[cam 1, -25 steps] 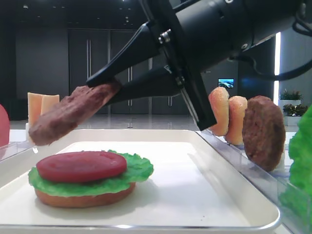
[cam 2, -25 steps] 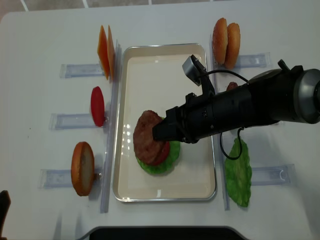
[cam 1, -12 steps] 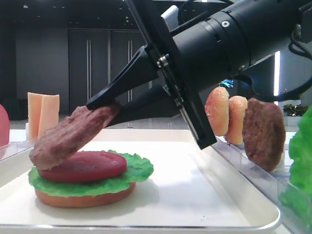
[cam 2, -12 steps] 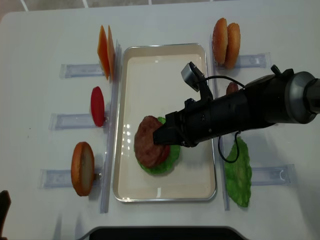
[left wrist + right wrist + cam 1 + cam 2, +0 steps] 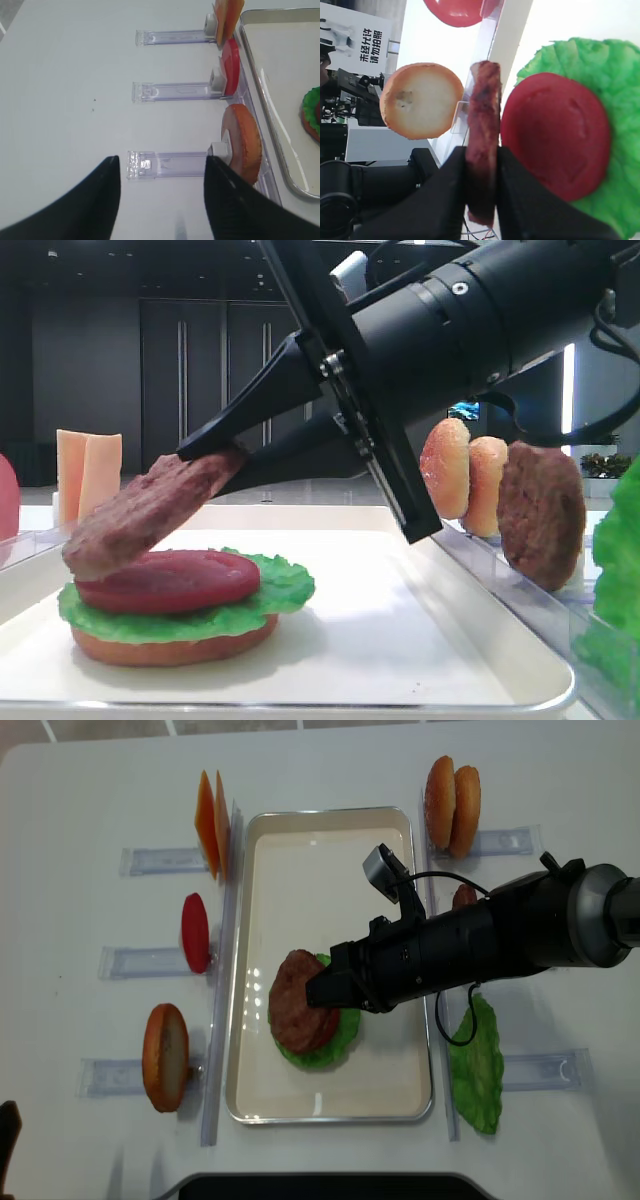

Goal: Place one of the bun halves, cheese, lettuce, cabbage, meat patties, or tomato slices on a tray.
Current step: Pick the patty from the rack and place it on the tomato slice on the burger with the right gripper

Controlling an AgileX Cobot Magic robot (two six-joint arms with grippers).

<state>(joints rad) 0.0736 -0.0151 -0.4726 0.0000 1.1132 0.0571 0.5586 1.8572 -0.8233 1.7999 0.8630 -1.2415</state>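
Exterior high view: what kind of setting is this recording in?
Probably a demo or exhibition hall: a white table with clear plastic holders and toy burger parts around a tray, a dark lobby behind.

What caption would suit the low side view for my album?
Right end effector lowers a tilted meat patty onto tomato slice, lettuce and bun half on the tray.

i work on a white table [image 5: 80, 780] in a dim exhibition-like hall, with dark panelled walls [image 5: 150, 370] and a chinese sign [image 5: 362, 37].
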